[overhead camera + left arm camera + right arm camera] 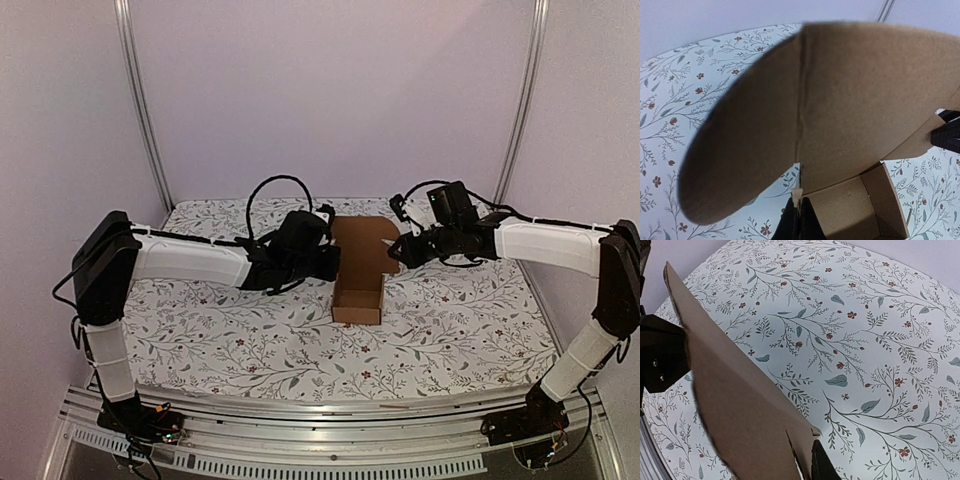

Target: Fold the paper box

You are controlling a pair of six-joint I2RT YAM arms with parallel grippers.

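Paper box (360,262): brown cardboard, part-folded, centre of floral tabletop (470,320); open tray at near end, lid flap at far end. Left gripper (335,262): at box's left side, fingers (790,227) pinching the flap's left edge. Right gripper (398,250): at flap's right edge; one finger shows beside the cardboard, the other hidden, closure cannot be told.

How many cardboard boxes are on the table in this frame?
1. The paper box sits mid-table on the floral cloth, between the left gripper and right gripper, its lid flap open on the far side. No other is visible.
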